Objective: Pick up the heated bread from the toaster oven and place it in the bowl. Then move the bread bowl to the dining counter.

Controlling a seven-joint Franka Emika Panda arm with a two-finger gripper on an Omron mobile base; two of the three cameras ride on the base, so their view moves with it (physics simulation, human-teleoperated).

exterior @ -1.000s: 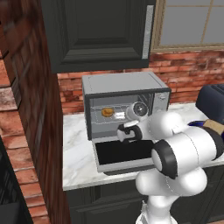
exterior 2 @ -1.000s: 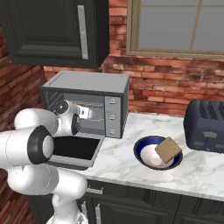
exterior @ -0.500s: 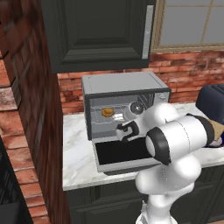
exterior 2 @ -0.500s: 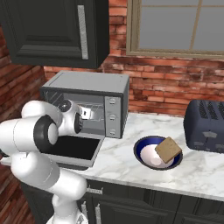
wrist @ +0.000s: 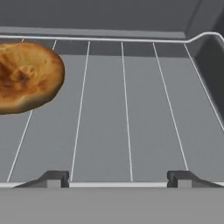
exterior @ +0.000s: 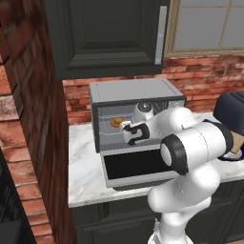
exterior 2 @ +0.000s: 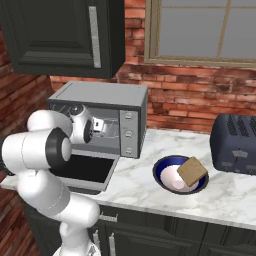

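The step in hand is the first one: reaching into the oven for the bread, which is not yet gripped.

Going left to right in the hand view, the small golden-brown rounded piece of heated bread lies on the wire rack at the far left, cut by the frame edge. The bare grey bars of the rack run across the middle, and the oven's inner wall closes the right side. The two dark finger tips stand well apart at the bottom, with nothing between them: the gripper is open and empty, and aimed at bare rack beside the bread, not at it.

In the left base view the boxy grey metal toaster oven sits on the marble top against the red brick wall, its door with dark glass dropped flat. The bread shows as a small tan spot at the left of the cavity. The white arm bends from its big elbow back toward the oven mouth, hand levelled into the opening.

In the right base view the shallow dark blue round bowl stands on the counter right of the oven, already holding a square brown slice.

Next, I judge, the hand must shift sideways toward the bread until it sits between the fingers, then close.
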